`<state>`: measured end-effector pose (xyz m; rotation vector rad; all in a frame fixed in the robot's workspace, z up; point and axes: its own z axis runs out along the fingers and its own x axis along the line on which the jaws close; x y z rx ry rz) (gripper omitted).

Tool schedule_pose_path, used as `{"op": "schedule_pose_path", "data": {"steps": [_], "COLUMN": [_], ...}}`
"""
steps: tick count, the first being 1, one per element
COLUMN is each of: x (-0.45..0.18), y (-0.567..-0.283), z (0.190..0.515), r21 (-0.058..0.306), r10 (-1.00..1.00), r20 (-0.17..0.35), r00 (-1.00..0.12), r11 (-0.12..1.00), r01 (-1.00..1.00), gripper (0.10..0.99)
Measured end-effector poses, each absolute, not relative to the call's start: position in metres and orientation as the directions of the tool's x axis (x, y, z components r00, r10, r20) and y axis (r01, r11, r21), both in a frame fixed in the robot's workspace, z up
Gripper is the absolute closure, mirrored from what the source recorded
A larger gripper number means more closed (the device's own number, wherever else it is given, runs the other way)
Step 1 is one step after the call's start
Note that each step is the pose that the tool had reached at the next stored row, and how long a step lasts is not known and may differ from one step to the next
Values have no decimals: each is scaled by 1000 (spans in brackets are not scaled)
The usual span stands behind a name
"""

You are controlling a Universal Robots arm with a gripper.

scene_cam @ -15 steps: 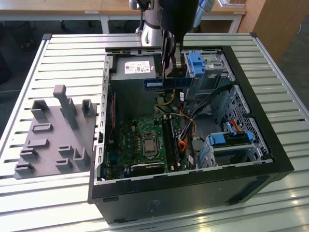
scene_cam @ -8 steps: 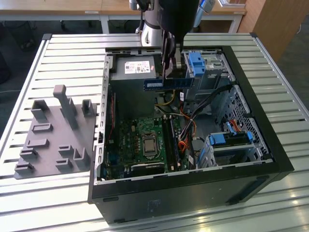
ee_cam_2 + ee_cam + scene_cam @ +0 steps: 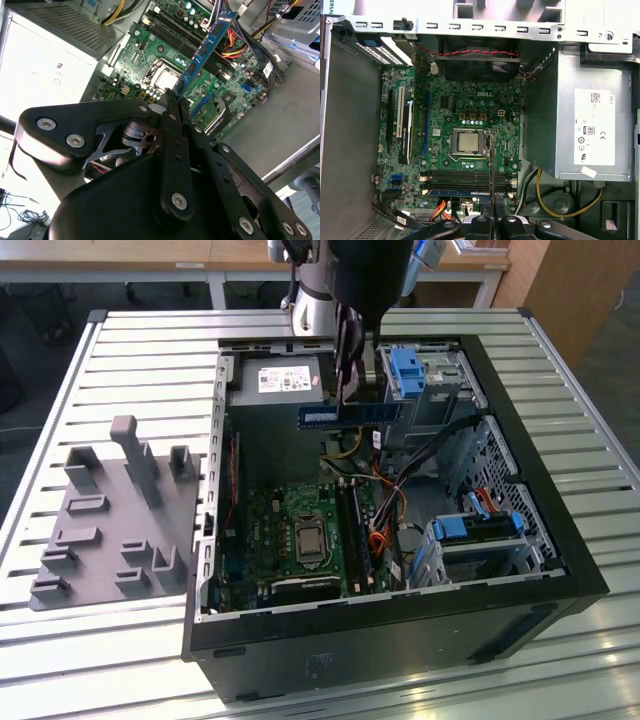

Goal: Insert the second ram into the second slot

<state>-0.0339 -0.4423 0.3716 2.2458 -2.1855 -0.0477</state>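
Blue second ram (image 3: 204, 48) (in gripper (image 3: 174, 99))

Your gripper (image 3: 175, 99) is matte black throughout. In the second wrist view you see broad, rounded linkage plates (image 3: 75, 132) on either side of a narrow centre bar (image 3: 175, 160). Each is pinned with round silver screws (image 3: 76, 141), and the fingers (image 3: 171, 107) taper to thin black blades. In the first wrist view its knuckles (image 3: 480, 225) show silver screw heads. In the exterior view your arm (image 3: 312, 312) has a silver-grey tube, a black wrist housing (image 3: 370, 275) and a light blue joint cap (image 3: 430, 252).
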Motion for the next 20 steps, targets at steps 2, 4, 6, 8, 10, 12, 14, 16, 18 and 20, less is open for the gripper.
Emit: {"op": "schedule_pose_path", "data": {"steps": [2, 4, 6, 8, 10, 12, 14, 16, 18, 20], "x": [-34, -34, -34, -34, -34, -34, -34, -34, -34, -34], "y": [-443, -443, -444, -444, -444, -445, -446, -446, -446, -448], "z": [372, 372, 372, 372, 372, 372, 372, 372, 372, 371], "r21": [27, 27, 27, 27, 27, 27, 27, 27, 27, 27], "r10": [-999, -999, -999, -999, -999, -999, -999, -999, -999, -999], "r20": [-17, -17, -16, -17, -16, -17, -17, -17, -17, -17], "r00": [27, 27, 27, 27, 27, 27, 27, 27, 27, 27], "r11": [-27, -27, -27, -27, -27, -27, -27, -27, -27, -27], "r01": [-999, -999, -999, -999, -999, -999, -999, -999, -999, -999], "gripper": [949, 949, 949, 949, 949, 949, 949, 949, 949, 949]}}
